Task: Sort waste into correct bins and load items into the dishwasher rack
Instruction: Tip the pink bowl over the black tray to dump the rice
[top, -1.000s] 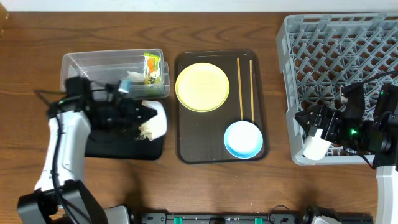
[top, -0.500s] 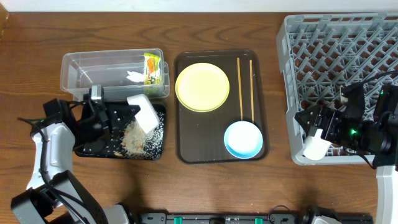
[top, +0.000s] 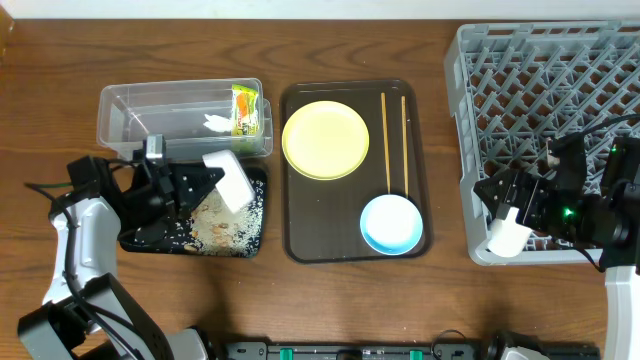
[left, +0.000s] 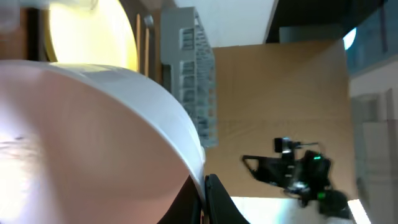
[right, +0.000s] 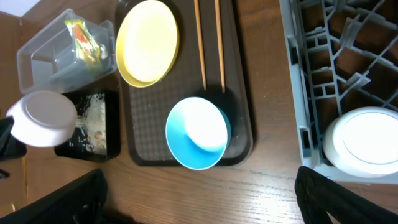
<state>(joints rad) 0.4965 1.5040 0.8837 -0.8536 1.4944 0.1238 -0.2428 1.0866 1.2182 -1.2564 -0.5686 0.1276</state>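
My left gripper (top: 200, 181) is shut on the rim of the small white bowl (top: 230, 180), held tipped over the black tray (top: 150, 236); the bowl fills the left wrist view (left: 93, 124). Rice scraps (top: 215, 224) lie spread on that tray. The clear tub (top: 180, 112) holds the snack wrapper (top: 245, 110) and white tissue (top: 213, 122). My right gripper (top: 510, 198) is open and empty at the grey rack's (top: 560, 90) front left corner, beside the white cup (right: 365, 140) standing in the rack. The yellow plate (top: 325, 140), two chopsticks (top: 386, 140) and blue bowl (top: 391, 224) are apart from both grippers.
The plate, chopsticks and blue bowl rest on a dark brown serving tray (top: 300, 240) in the middle of the wooden table. The rack takes up the right side. The tub and black tray sit close together on the left.
My left arm has drawn back to the left with the bowl tipped, and rice now lies on the black tray. The right arm has not moved.
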